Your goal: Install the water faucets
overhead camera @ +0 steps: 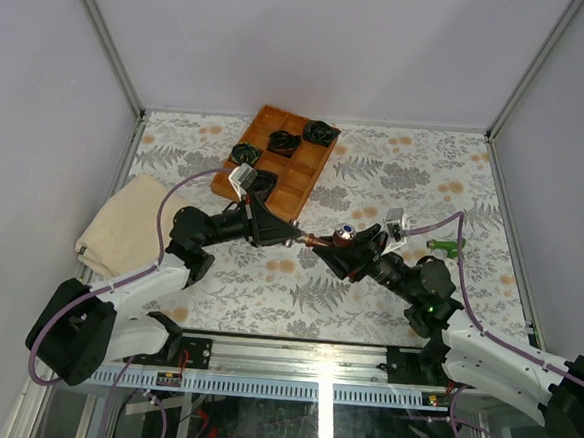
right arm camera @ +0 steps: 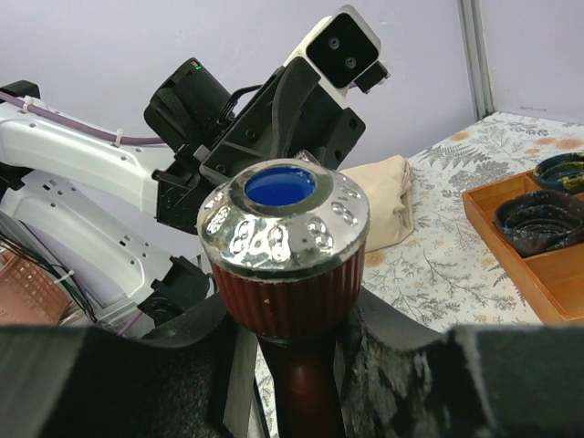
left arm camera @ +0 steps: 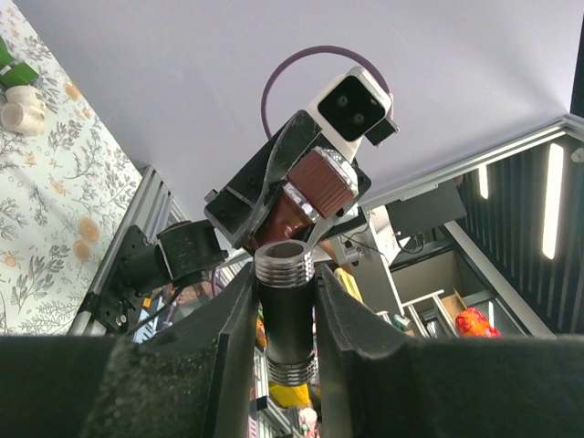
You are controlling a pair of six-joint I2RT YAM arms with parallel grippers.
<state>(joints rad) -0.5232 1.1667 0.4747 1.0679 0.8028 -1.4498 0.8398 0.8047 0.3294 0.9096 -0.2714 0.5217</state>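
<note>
- Left gripper (left arm camera: pixel 285 294): jaws narrow, clamped on a short black pipe piece (left arm camera: pixel 286 319) with silvery threaded collars at both ends. The pipe runs crosswise between the two fingers, and its threaded ends poke out on either side of them.
- Right gripper (right arm camera: pixel 294 351): jaws narrow, gripping the stem of the red-brown faucet (right arm camera: pixel 287 274). Its ribbed red-brown knob, with a silvery rim and a blue centre disc (right arm camera: pixel 280 185), sticks out beyond the fingers.
- The two grippers face each other tip to tip above the middle of the table (overhead camera: pixel 366 304). Both held parts are off the surface.
- From the left wrist, one threaded end of the pipe sits right at the lower end of the red-brown faucet (actual contact or thread engagement cannot be told from any view).
- Green faucet (overhead camera: pixel 440 246): lies on the table behind the right arm, well apart from both grippers and not held.
- A small white piece (left arm camera: pixel 20 108) lies just beside the green faucet in the left wrist view.
- Wooden tray (overhead camera: pixel 310 175): at the far left-centre of the table, divided into compartments. Several hold black-and-green coiled bundles (overhead camera: pixel 284 141).
- Cream cloth (overhead camera: pixel 126 222): lies bunched at the table's left edge, beside the left arm.
</note>
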